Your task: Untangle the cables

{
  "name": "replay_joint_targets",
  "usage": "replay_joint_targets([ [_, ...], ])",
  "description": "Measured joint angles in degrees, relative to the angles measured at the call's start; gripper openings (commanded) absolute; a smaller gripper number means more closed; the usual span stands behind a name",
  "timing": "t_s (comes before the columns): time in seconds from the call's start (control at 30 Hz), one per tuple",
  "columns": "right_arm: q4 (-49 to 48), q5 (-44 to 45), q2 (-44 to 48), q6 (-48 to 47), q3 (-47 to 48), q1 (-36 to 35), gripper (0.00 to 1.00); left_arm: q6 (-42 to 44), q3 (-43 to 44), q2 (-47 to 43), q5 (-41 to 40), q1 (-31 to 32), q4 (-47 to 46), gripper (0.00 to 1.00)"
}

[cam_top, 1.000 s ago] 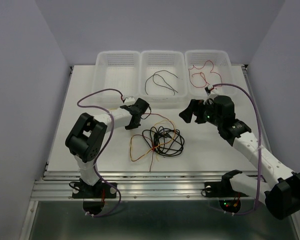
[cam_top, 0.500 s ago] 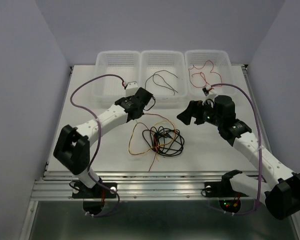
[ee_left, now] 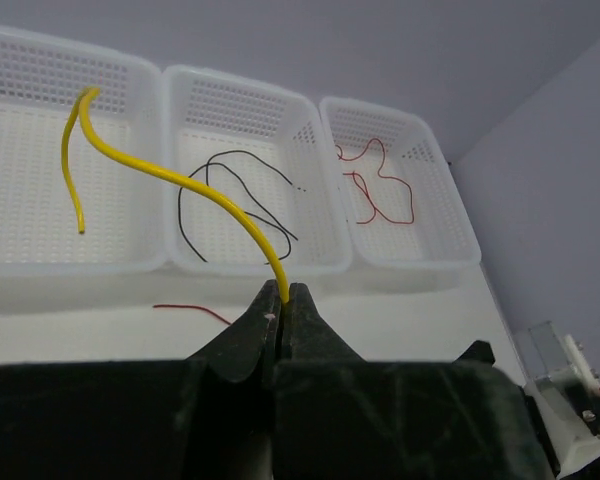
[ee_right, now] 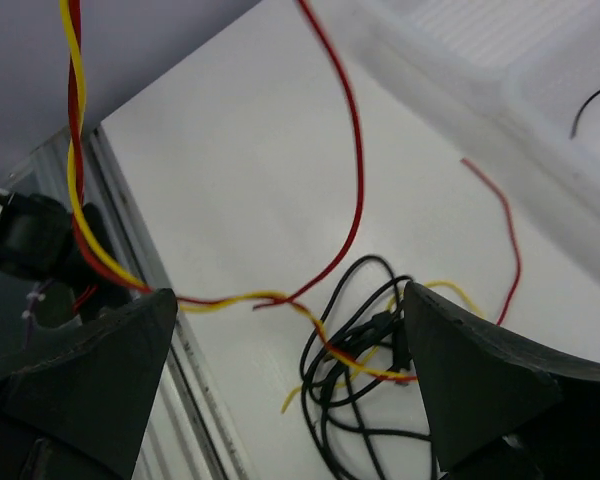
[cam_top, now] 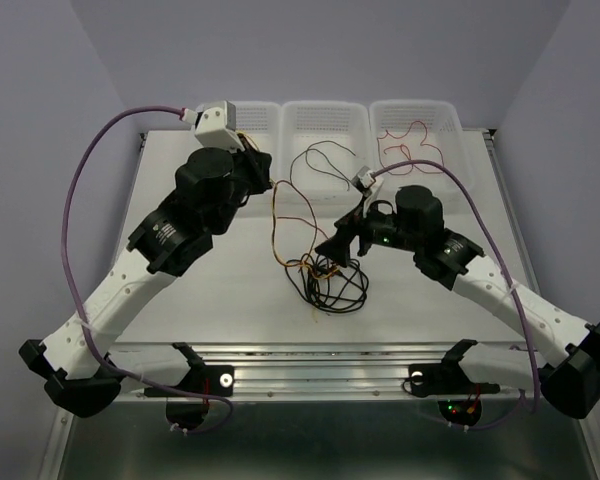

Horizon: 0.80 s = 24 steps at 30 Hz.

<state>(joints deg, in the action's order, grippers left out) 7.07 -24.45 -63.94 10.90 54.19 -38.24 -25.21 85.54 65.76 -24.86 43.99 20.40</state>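
Note:
My left gripper (cam_top: 261,163) is raised high and shut on a yellow cable (cam_top: 275,225), which hangs down twisted with a red cable into the tangle of black cables (cam_top: 330,280) on the table. In the left wrist view the jaws (ee_left: 283,291) pinch the yellow cable (ee_left: 195,186); its free end curls up over the left basket. My right gripper (cam_top: 346,240) is open and empty, high over the tangle. In the right wrist view its fingers (ee_right: 95,365) stand either side of the black loops (ee_right: 375,385); the twisted yellow and red strands (ee_right: 73,150) rise at the left.
Three white baskets stand along the table's back edge: the left one (ee_left: 70,265) is partly hidden by my left arm in the top view, the middle one (cam_top: 325,105) holds a black cable (cam_top: 325,160), the right one (cam_top: 415,104) a red cable (cam_top: 400,145).
My left arm has risen and swung back, lifting the yellow cable off the table. My right gripper has moved left and up over the tangle.

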Motion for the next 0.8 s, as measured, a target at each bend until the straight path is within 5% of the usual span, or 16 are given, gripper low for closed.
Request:
replay_joint_targets([
  [0.5,0.07,6.43,-12.22,-17.31,14.56,-2.71,0.94,3.91,0.02,3.74,8.13,3.69,0.63,0.0],
  [0.57,-0.66,6.27,-13.51,-18.27,14.56,-2.71,0.8,4.02,0.02,3.74,9.49,3.93,0.52,0.0],
  [0.63,-1.73,6.23,-14.38,-18.75,14.53,-2.71,0.5,4.17,0.0,3.74,10.58,4.07,0.2,0.0],
  [0.67,-2.32,6.12,-14.64,-18.78,14.53,-2.71,0.22,4.2,-0.02,3.72,11.04,4.13,-0.07,0.0],
  [0.7,-2.86,5.99,-14.99,-19.08,14.53,-2.71,0.04,4.17,-0.11,3.72,11.3,4.2,-0.33,0.0],
  [0.8,-4.72,7.85,-15.34,-17.05,14.34,-2.71,0.01,4.13,-1.27,2.99,11.98,4.31,-1.53,0.0],
])
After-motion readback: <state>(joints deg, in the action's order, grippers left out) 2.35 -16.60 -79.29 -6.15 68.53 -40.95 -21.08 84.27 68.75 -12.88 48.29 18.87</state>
